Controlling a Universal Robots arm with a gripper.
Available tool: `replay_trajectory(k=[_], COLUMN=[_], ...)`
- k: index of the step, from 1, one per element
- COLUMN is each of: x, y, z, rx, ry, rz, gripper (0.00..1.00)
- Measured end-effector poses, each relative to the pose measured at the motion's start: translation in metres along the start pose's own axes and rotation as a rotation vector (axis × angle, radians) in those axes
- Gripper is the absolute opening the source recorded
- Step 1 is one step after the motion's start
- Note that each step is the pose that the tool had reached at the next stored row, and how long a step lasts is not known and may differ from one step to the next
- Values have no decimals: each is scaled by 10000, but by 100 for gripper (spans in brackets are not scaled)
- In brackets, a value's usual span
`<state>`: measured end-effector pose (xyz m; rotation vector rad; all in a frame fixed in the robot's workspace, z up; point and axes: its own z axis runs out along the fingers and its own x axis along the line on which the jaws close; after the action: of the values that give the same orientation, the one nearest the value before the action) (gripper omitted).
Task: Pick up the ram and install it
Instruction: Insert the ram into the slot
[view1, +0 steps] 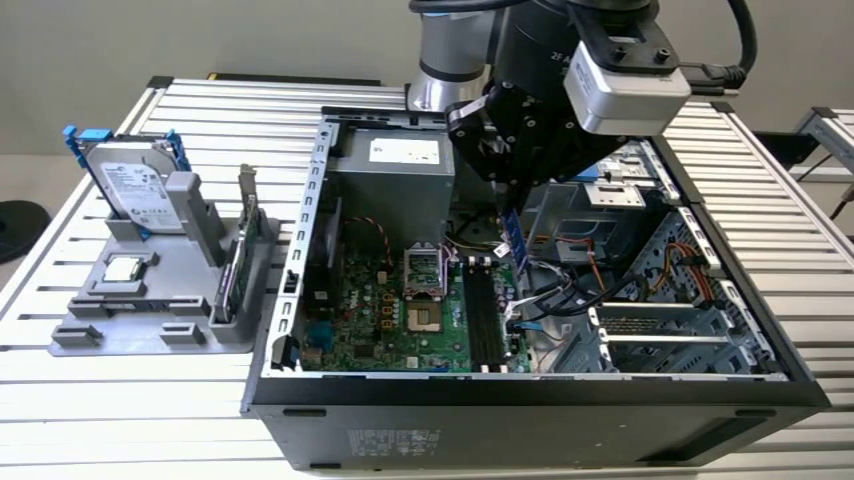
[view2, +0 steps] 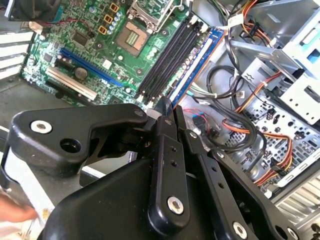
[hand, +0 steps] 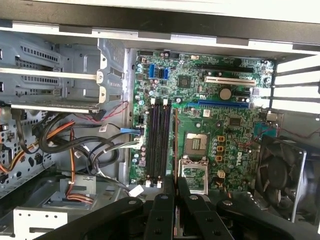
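In the second wrist view the black fingers (view2: 166, 150) lie closest, clenched on one end of the ram (view2: 197, 65). The dark blue stick runs straight out beyond their tips. Its long axis is parallel to the black memory slots (view2: 167, 55) just beside it on the motherboard (view2: 95, 45). On the stick's other side lies a tangle of cables (view2: 225, 125), near enough, I judge, to snag.

In the first wrist view the fingers (hand: 186, 195) pinch the ram (hand: 175, 145) edge-on. It shows as a thin line reaching ahead of them between the slots (hand: 159, 145) and the processor socket (hand: 196, 146). The two wrist views put it on opposite sides of the slots, so it probably hovers above the board, unseated. I cannot tell which slot it is over.

In the exterior view the ram (view1: 515, 245) hangs below the fingers inside the open case (view1: 534, 400), slightly tilted, with the slots (view1: 483, 320) lower down. Well apart from the fingers, a grey tray (view1: 134, 338) with a hard drive (view1: 134, 185) sits on the table (view1: 134, 420).
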<state>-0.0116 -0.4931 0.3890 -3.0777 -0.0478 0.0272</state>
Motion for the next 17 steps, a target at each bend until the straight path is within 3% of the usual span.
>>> replay_trajectory(k=[8,17], x=[22,98], y=[2,6], z=[16,42], rx=[5,5], ry=[16,18], rz=[253,278], gripper=[0,0])
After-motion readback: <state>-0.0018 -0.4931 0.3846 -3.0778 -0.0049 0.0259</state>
